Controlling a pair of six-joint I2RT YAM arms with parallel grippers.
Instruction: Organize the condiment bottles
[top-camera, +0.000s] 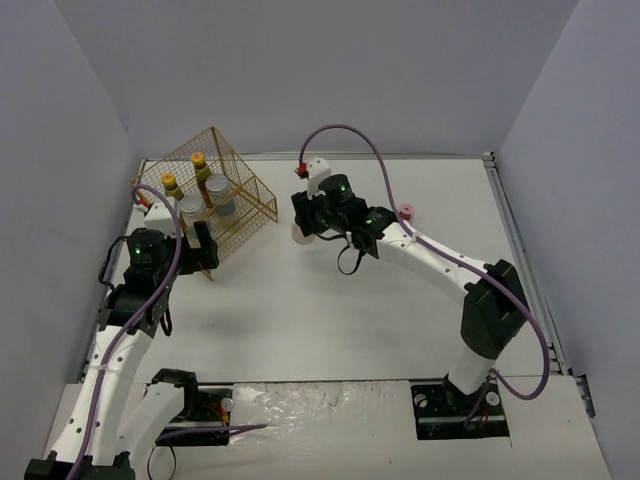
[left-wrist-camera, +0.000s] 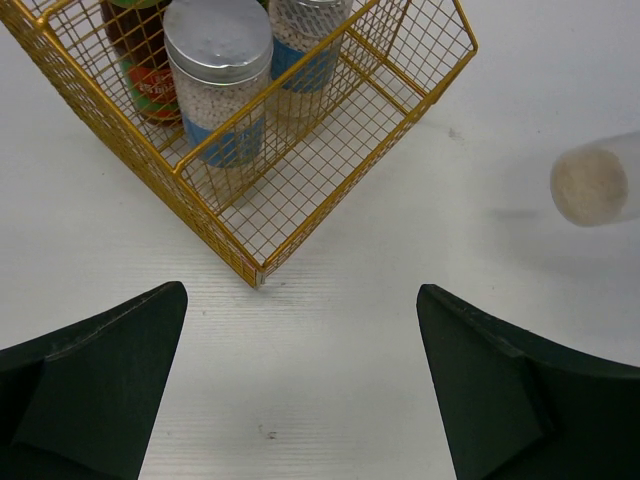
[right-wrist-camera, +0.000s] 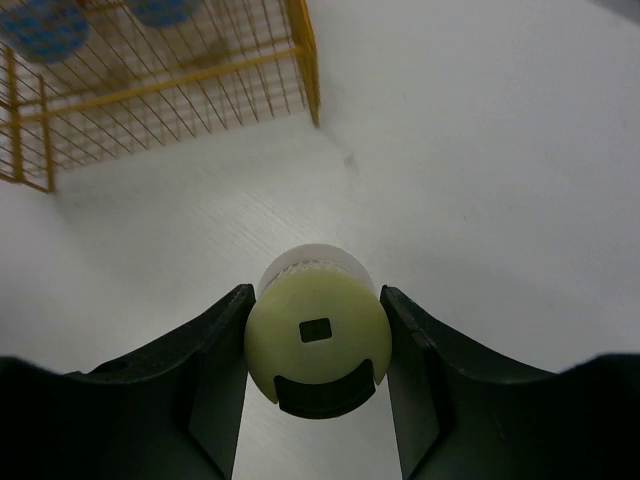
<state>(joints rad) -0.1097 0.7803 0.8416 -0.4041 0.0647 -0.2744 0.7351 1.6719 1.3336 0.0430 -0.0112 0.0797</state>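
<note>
Right gripper (right-wrist-camera: 318, 300) is closed on the pale green-capped bottle (right-wrist-camera: 318, 335), over the table (top-camera: 400, 320) near the gold wire basket (right-wrist-camera: 300, 60) but outside it; it looks small, rigid, light and smooth-sided, so a firm squeeze across the round body seems safest against slipping or rolling.

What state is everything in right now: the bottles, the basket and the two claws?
Basket: holds four bottles.
Yellow-capped bottles: upright in basket.
Silver-lidded bottles: upright in basket.
Green-capped bottle: clamped in right gripper.
Pink-capped bottle: outside basket, ungripped.
Left gripper: open, empty.
Right gripper: shut on green-capped bottle.
</note>
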